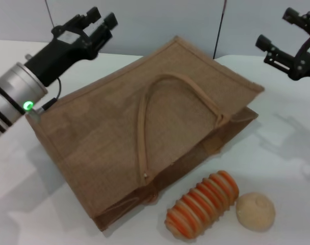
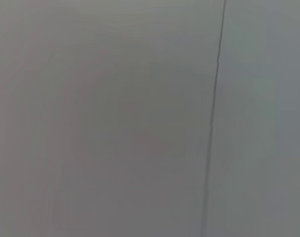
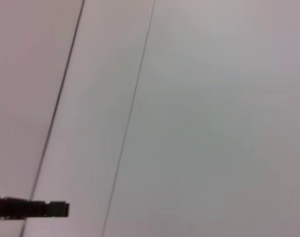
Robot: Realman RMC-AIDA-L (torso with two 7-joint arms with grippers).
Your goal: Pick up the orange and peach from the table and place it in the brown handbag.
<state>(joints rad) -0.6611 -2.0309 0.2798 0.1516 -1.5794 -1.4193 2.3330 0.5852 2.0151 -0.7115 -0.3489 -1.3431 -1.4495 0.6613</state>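
Handbag-wise, the brown handbag (image 1: 145,138) lies flat on the counter (image 1: 287,148); left gripper (image 1: 100,20) jaws narrow, right gripper (image 1: 280,30) jaws wide, both raised, holding nothing; neither fruit shows.

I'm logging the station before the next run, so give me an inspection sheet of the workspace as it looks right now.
Surface: white table, bare at the right.
Job's things: brown handbag lying flat, one strap handle looped on top; orange and peach nothing seen.
Clutter: ridged orange-and-tan striped roll beside a tan-beige ball, in front of the bag.
Grippers: left gripper raised behind the bag; right gripper raised at far right, jaws open.
Cables: thin black cable at the left wrist.
Surroundings: grey wall panels.
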